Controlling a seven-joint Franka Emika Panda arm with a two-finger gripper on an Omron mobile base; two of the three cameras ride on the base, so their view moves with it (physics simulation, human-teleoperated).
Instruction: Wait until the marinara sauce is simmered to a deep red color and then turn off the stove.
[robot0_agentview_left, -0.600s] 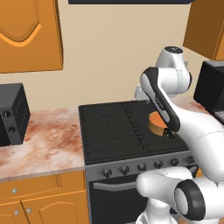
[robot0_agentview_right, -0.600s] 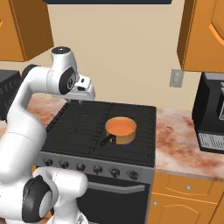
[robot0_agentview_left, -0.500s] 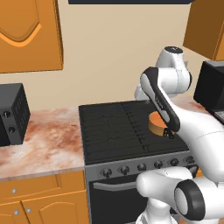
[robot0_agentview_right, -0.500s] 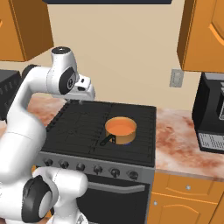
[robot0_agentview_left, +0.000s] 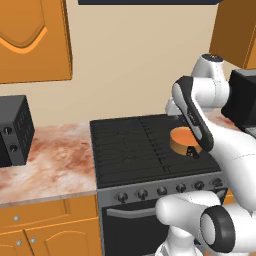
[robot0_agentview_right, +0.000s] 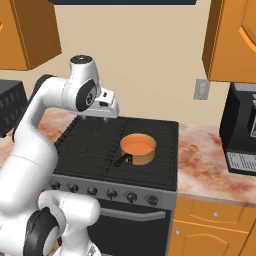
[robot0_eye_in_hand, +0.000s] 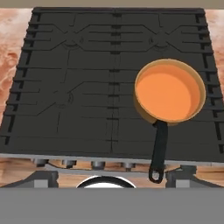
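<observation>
Marinara sauce (robot0_eye_in_hand: 167, 91) orange in its saucepan (robot0_agentview_right: 138, 149) on the stove (robot0_eye_in_hand: 78, 87), hand (robot0_agentview_right: 102, 113) raised above, fingers apart, empty.

Beige wall (robot0_agentview_right: 150, 55) behind a marbled reddish bench (robot0_agentview_left: 55, 160); orange upper cabinets (robot0_agentview_left: 30, 40) and lower cabinets (robot0_agentview_right: 215, 225); wall outlet (robot0_agentview_right: 202, 89); black countertop appliance (robot0_agentview_left: 12, 130) at left.

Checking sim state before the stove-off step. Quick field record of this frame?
sauce: marinara sauce orange, not yet deep red
pan: saucepan on front right burner, handle pointing to the front edge
stove: stove grates otherwise bare, knobs untouched
gripper: gripper open, above the front middle of the stove, holding nothing
next: probably wait for colour change
</observation>
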